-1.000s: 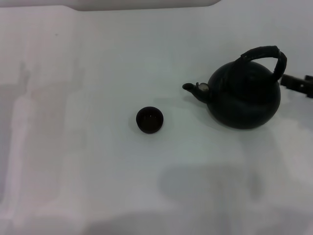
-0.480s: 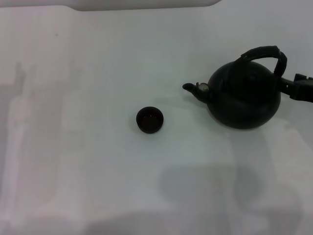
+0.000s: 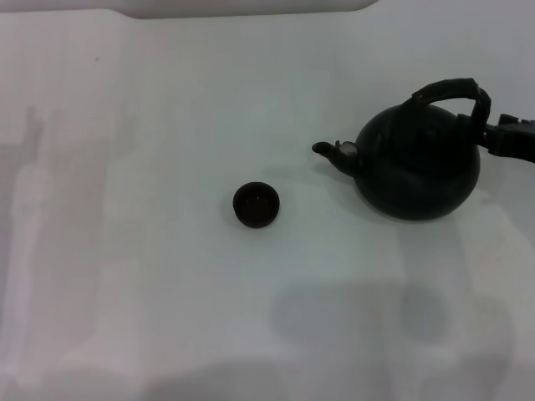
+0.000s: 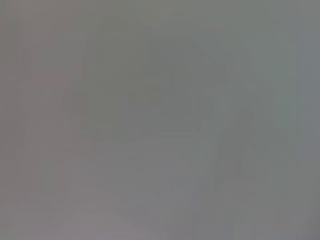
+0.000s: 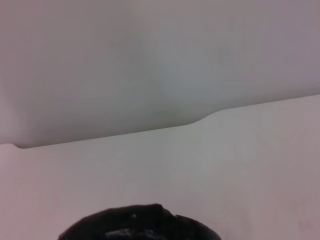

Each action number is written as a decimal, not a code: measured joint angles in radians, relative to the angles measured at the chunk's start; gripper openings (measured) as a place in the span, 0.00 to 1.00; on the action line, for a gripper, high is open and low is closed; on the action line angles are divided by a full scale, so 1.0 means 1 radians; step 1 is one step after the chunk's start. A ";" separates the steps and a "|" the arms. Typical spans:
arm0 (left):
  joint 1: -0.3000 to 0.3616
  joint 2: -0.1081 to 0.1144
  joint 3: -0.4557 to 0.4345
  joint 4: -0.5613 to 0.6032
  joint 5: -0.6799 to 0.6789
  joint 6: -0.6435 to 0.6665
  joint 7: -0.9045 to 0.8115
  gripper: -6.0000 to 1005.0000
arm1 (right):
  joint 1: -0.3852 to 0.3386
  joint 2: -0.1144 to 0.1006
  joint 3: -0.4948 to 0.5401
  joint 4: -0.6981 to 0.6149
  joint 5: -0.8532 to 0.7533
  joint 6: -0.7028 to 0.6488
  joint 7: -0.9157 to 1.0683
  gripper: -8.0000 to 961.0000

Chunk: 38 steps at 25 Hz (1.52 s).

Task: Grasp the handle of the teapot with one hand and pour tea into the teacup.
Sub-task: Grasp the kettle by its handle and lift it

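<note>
My right gripper (image 3: pixel 493 134) reaches in from the table's right edge, tips at the handle (image 3: pixel 456 92); I cannot tell whether they are spread or pinching. Left arm out of view. The teapot (image 3: pixel 418 163), squat, round, matte black with a ridged arched handle, stands near the right edge, short spout facing the teacup (image 3: pixel 255 204), a small dark bowl mid-table, well apart. White smooth tabletop (image 3: pixel 125 251); broad bare surface toward left and near edges.

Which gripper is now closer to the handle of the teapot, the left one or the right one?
The right. The right gripper sits at the right edge of the head view, right beside the handle of the teapot. The left gripper shows in no view.
</note>
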 joint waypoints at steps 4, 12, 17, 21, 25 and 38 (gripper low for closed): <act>-0.001 0.000 0.000 0.000 0.000 0.000 0.000 0.84 | 0.031 0.001 0.002 0.027 0.004 -0.001 0.000 0.75; -0.002 0.000 -0.012 0.000 0.000 0.000 0.000 0.84 | 0.039 0.000 0.005 0.030 0.005 -0.006 0.007 0.65; -0.002 0.000 -0.012 0.000 0.000 0.000 0.000 0.84 | 0.050 -0.002 0.006 0.031 0.004 0.005 0.015 0.49; -0.003 0.000 -0.012 0.002 -0.008 0.000 0.000 0.84 | 0.074 -0.004 0.020 0.041 0.012 0.049 0.008 0.39; -0.003 0.000 -0.012 0.002 -0.014 0.000 0.000 0.84 | 0.099 -0.003 0.048 0.074 0.047 0.072 0.003 0.31; -0.002 0.000 -0.012 0.015 -0.025 0.000 0.000 0.84 | 0.103 -0.005 0.043 -0.003 0.037 0.069 -0.025 0.22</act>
